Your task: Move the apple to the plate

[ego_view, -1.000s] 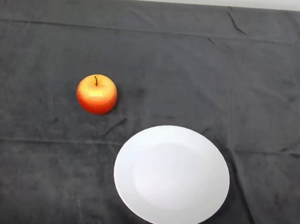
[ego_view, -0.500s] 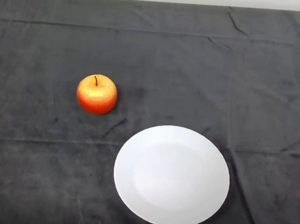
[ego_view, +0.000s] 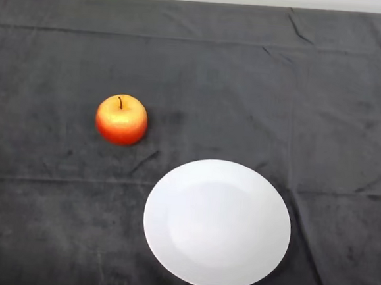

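A red and yellow apple (ego_view: 121, 120) with a dark stem stands upright on the dark cloth, left of the middle. A round white plate (ego_view: 217, 224) lies empty on the cloth, nearer to me and to the right of the apple. The two are apart, with a strip of cloth between them.
The dark cloth (ego_view: 325, 107) covers the whole table and has creases across it. Its far edge (ego_view: 201, 3) runs along the top of the view against a pale wall.
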